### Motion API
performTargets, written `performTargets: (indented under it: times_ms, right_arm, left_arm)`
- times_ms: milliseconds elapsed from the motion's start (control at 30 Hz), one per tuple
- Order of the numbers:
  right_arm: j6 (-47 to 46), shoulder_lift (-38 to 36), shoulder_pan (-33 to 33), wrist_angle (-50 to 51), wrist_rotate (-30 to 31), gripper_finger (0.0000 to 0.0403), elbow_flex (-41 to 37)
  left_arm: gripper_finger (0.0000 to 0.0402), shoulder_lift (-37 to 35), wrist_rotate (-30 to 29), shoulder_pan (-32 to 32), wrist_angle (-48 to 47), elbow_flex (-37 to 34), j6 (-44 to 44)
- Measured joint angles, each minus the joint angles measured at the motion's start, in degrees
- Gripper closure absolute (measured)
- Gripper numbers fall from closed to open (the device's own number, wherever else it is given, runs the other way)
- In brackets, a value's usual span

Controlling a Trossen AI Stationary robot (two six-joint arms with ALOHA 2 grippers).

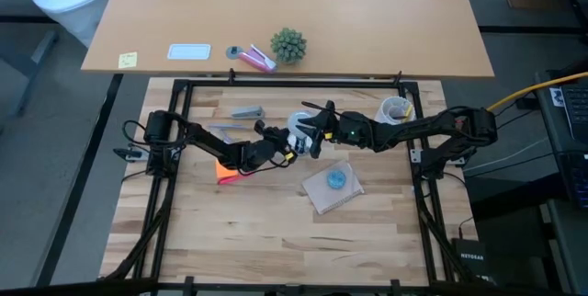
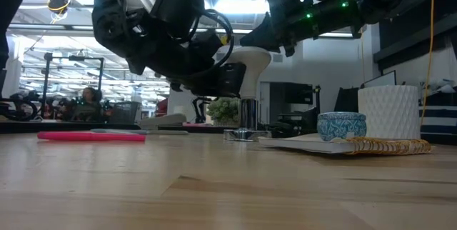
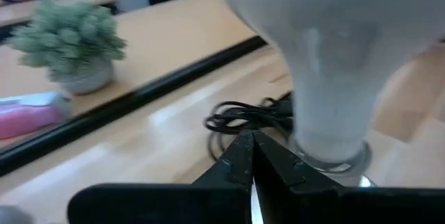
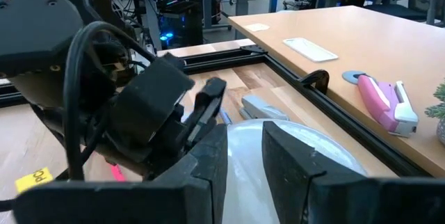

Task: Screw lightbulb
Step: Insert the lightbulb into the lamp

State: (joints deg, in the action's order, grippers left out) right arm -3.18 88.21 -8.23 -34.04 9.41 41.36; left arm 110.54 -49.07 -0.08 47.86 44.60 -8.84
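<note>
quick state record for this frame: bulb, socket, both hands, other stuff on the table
lightbulb: upright, screw base down in the socket
socket: shiny metal, standing on the table, black cord beside it
right hand: on the bulb's globe from the side, fingers either side
left hand: low at the bulb's base, fingertips together
other items: blue bowl on a mat, pink marker, white cup
</note>
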Motion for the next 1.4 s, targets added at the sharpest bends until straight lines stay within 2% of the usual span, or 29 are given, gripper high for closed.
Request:
performTargets:
  times_ms: [200, 333, 433, 500, 700, 833, 933, 1067, 1400]
  right_arm:
    - [0.0, 0.0, 0.0, 0.0, 0.0, 0.0313, 0.0]
    - [0.0, 0.0, 0.0, 0.0, 0.0, 0.0313, 0.0]
    - [0.0, 0.0, 0.0, 0.0, 0.0, 0.0313, 0.0]
    - [0.0, 0.0, 0.0, 0.0, 0.0, 0.0313, 0.0]
    - [0.0, 0.0, 0.0, 0.0, 0.0, 0.0313, 0.0]
    - [0.0, 0.0, 0.0, 0.0, 0.0, 0.0313, -0.1]
    - [0.0, 0.0, 0.0, 0.0, 0.0, 0.0313, -0.1]
    - [0.0, 0.0, 0.0, -0.1, 0.0, 0.0313, -0.1]
    - [0.0, 0.1, 0.0, -0.2, 0.0, 0.0313, -0.1]
  left_arm:
    - [0.0401, 0.0, -8.7, -2.3, -0.2, 0.0, 0.0]
    - [0.0401, 0.0, -17.6, -4.2, 0.1, 0.0, 0.0]
    - [0.0401, 0.0, -24.1, -5.8, 3.5, -0.1, 2.3]
    - [0.0401, 0.1, -26.2, -6.6, 8.2, -0.1, 7.1]
    - [0.0401, 0.1, -26.1, -7.7, 31.8, -0.1, 30.8]
    - [0.0401, 0.1, -18.0, -7.8, 42.2, -0.1, 42.2]
    - [0.0401, -0.3, -11.6, -7.1, 40.9, -0.1, 42.0]
    - [0.0401, -0.3, -7.6, -5.8, 37.7, -0.1, 37.4]
    - [0.0401, -0.5, -6.9, -7.2, 32.6, -0.2, 32.8]
